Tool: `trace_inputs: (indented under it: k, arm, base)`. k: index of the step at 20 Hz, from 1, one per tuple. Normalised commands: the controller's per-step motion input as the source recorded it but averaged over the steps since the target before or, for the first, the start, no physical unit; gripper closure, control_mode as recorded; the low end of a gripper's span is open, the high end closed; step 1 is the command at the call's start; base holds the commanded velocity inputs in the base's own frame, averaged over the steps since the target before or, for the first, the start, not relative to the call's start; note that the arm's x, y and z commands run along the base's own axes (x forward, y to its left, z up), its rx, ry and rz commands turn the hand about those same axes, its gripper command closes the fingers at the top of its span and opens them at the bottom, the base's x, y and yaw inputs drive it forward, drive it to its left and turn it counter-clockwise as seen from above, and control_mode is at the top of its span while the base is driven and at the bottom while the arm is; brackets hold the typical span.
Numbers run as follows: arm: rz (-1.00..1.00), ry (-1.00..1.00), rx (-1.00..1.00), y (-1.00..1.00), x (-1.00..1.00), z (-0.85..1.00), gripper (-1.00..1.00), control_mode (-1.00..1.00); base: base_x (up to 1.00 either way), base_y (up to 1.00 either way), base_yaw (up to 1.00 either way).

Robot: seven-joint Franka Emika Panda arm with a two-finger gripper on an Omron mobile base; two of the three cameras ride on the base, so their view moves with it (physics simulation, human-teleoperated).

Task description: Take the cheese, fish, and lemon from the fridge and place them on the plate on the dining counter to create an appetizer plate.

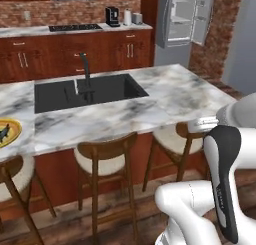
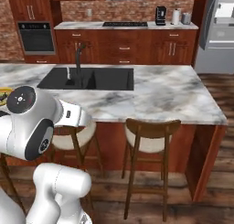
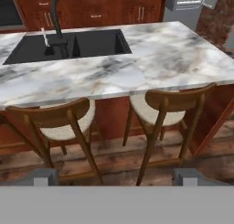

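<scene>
Plate (image 1: pixel 9 134) with the yellow rim sits at the far left end of the dining desk (image 1: pixel 170 96), well to the left of the black sink (image 1: pixel 87 91). A small dark fish (image 1: pixel 4 132) lies on it. In the right base view a thin slice of the same plate (image 2: pixel 4 91) shows left of the sink (image 2: pixel 91 78), just past the arm's round joint.

The sink is set into the marble top, and a dark tap (image 1: pixel 86 71) rises at its middle. Wooden stools (image 1: pixel 107 161) with pale seats stand along the near edge, below and to either side of the sink.

Right of the sink the marble is bare veined stone running to the desk's corner. Beyond the sink stands the wall counter with a black hob (image 1: pixel 75 27) and a coffee machine (image 1: pixel 112 16). Far to the right of the sink and behind it, the grey fridge (image 1: pixel 182 19) stands with its doors open and its white inside showing.

The pincer (image 3: pixel 116 175) hangs on the stool side of the desk, to the right of the sink and higher than it, its two tips (image 3: pixel 45 176) spread wide with nothing between them.
</scene>
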Motion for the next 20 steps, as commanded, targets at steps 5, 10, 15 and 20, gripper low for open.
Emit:
trace_inputs:
  k: [5, 10, 15, 20]
  arm:
    - [0.0, 0.0, 0.0, 0.0, 0.0, 0.0, -1.0, 1.0]
    - [0.0, 0.0, 0.0, 0.0, 0.0, 0.0, -1.0, 1.0]
    - [0.0, 0.0, 0.0, 0.0, 0.0, 0.0, -1.0, 1.0]
    - [0.0, 0.0, 0.0, 0.0, 0.0, 0.0, -1.0, 1.0]
  base:
    - [0.0, -1.0, -0.13]
    - [0.02, -1.0, -0.11]
    - [0.18, -1.0, -0.09]
    - [0.39, -1.0, -0.03]
